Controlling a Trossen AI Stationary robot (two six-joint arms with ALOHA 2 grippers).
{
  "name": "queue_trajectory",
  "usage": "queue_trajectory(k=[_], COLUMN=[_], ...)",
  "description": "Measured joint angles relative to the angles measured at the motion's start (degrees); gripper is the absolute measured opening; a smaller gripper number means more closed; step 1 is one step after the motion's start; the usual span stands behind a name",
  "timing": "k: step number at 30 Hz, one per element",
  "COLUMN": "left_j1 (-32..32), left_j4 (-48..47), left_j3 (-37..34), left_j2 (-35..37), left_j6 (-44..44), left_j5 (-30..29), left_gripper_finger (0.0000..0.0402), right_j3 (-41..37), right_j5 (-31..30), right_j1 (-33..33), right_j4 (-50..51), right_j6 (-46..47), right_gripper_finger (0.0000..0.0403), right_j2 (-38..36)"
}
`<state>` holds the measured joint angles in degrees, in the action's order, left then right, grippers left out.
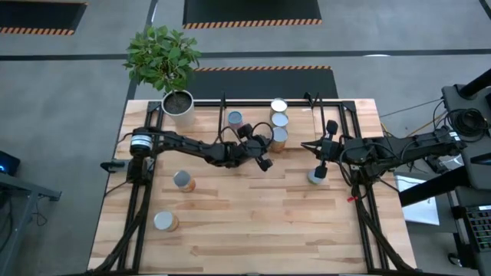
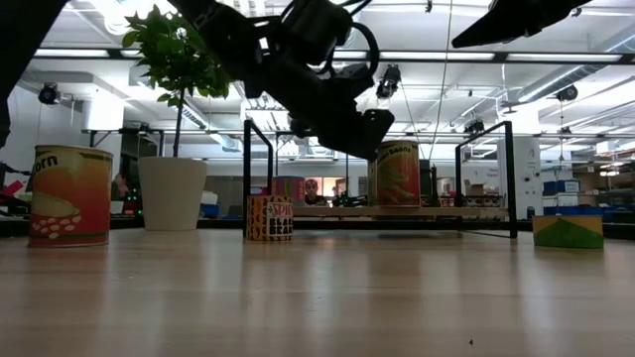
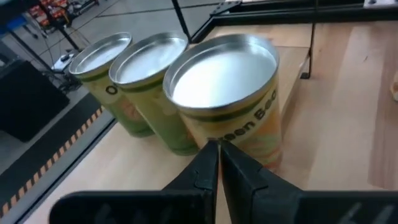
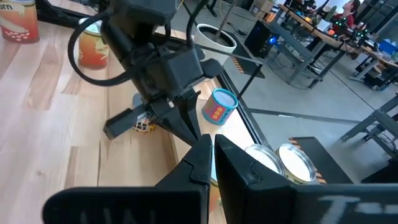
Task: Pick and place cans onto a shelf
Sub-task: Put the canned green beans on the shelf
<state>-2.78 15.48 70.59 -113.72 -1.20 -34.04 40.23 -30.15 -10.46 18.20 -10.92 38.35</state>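
Observation:
Three cans stand in a row on the shelf [image 1: 322,103]: far [image 1: 278,105], middle [image 1: 280,119] and near [image 1: 278,136]. A blue-and-pink can [image 1: 235,119] stands further left on it. My left gripper [image 1: 267,157] is shut and empty, raised just on the near side of the nearest shelf can [image 3: 230,93], which also shows in the low view [image 2: 397,174]. My right gripper [image 1: 316,149] is shut and empty, high above a green can [image 1: 316,176] that stands on the table. Two more cans [image 1: 182,180] [image 1: 163,221] stand on the table at the left.
A white pot with a green plant [image 1: 178,103] stands at the table's far left, beside the shelf. The shelf's black rods [image 2: 246,174] rise above its board. Both arms' black rails run along the table's left and right edges.

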Motion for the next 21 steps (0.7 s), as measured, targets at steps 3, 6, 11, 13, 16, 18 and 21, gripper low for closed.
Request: queue_trajectory(k=[3,6,11,13,16,18,21], left_j1=[0.04,0.03,-0.03,-0.03,-0.05,-0.05,-0.05], left_j4=[1.58,3.04,4.96,4.97,5.05,5.10,5.10], left_j3=[-0.02,-0.02,-0.02,-0.02,-0.02,-0.02,-0.02], left_j2=[-0.57,-0.93,-1.27,-1.28,-1.28,-1.28,-1.28], left_j6=[0.40,0.44,0.44,0.45,0.44,0.46,0.47], left_j5=[0.04,0.07,0.07,0.07,0.09,0.09,0.11], left_gripper_finger=[0.0000,0.0000,0.0000,0.0000,0.0000,0.0000,0.0000], right_j3=[-0.01,-0.02,-0.02,-0.02,-0.02,-0.02,-0.02], right_j5=[0.00,-0.01,-0.02,-0.02,-0.02,-0.02,-0.02], right_j1=[0.00,0.00,0.00,0.00,0.00,0.00,0.00], right_j4=[0.01,0.02,0.02,0.00,0.00,0.00,0.00], right_j6=[-0.07,-0.07,-0.15,-0.15,-0.17,-0.17,-0.17], right_gripper_finger=[0.0009,0.0009,0.0009,0.0009,0.0009,0.0009,0.0009], right_j2=[0.00,0.00,0.00,0.00,0.00,0.00,0.00])
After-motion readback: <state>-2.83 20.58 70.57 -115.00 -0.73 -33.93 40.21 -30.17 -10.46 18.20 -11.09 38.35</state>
